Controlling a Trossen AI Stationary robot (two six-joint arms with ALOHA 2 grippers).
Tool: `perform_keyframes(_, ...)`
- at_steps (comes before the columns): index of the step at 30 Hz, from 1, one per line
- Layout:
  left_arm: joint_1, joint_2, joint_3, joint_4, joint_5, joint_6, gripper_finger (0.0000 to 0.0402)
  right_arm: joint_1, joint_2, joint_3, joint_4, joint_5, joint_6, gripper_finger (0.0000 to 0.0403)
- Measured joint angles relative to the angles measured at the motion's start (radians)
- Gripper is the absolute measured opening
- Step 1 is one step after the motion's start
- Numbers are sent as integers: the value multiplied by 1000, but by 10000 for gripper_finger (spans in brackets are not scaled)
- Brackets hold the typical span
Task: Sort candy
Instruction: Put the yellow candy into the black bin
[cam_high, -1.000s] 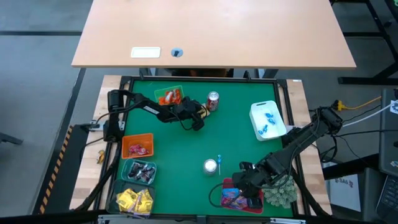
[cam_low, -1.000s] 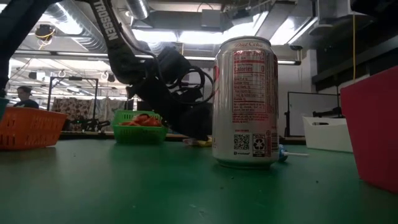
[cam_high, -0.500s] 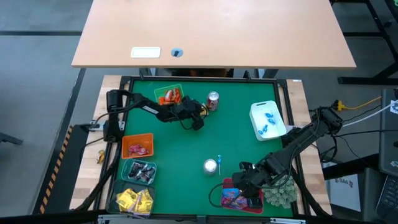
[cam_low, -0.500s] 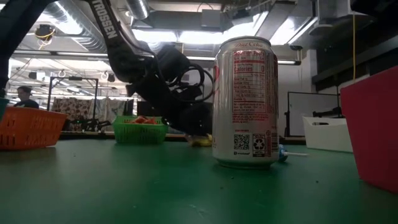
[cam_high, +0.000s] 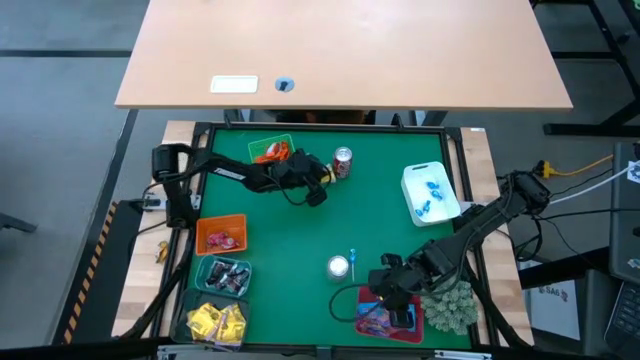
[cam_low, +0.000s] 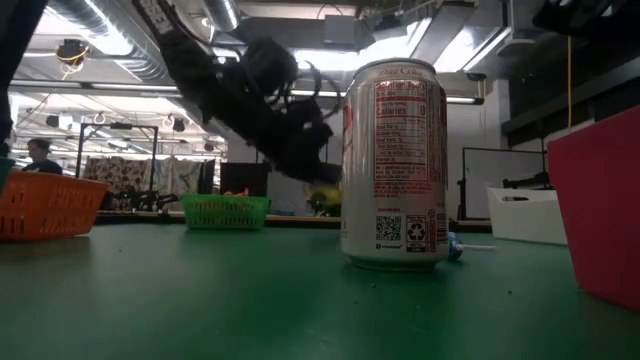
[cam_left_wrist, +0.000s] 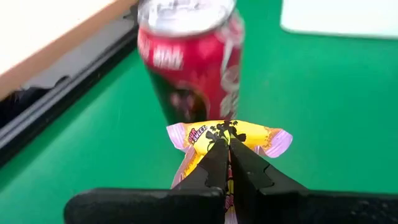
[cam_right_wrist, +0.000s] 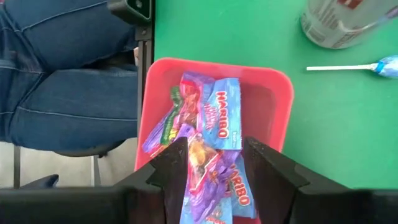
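My left gripper (cam_high: 318, 190) hangs near the table's far middle, beside the red drink can (cam_high: 343, 162), shut on a yellow candy with purple ends (cam_left_wrist: 227, 134). The candy is off the green table (cam_low: 322, 202). My right gripper (cam_high: 385, 297) is over the red bin (cam_right_wrist: 273, 93) at the near right. The gap between its fingers is empty, and packets lie in the bin below. A blue lollipop (cam_high: 352, 258) lies on the table next to a silver-topped can (cam_high: 339, 267). My left gripper pinches the middle of the yellow wrapper (cam_left_wrist: 225, 138) between its two shut fingers. The twisted ends stick out to either side. The candy is lifted clear of the table, in front of the red can. My right gripper has nothing between its two part-open fingers (cam_right_wrist: 177, 168), above the packets. The purple packet lies inside the red bin.
Along the left edge stand a green basket of orange-red sweets (cam_high: 272, 152), an orange basket (cam_high: 222, 235), a basket of dark wrappers (cam_high: 225, 275) and a heap of yellow ones (cam_high: 215, 322). A white bin with blue sweets (cam_high: 430, 192) and a spiky plant (cam_high: 450, 305) are on the right. A person's legs (cam_right_wrist: 68, 74) are beyond the near edge.
My left gripper has shut on the yellow candy and raised it off the table by the red can. My right gripper has shifted a little toward the table's left over the red bin.
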Motion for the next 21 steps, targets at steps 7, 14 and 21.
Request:
perform_keyframes(7, -49, -172, 1, -200, 20, 0, 0, -23, 0, 0, 0, 4, -26, 154)
perform_keyframes(14, -174, -385, 1, -504, 144, -61, 0, -32, 0, 0, -3, 103, -27, 154)
perform_keyframes(21, -367, -533, 1, -649, 298, -209, 0, -32, -1, 0, -3, 263, -26, 154)
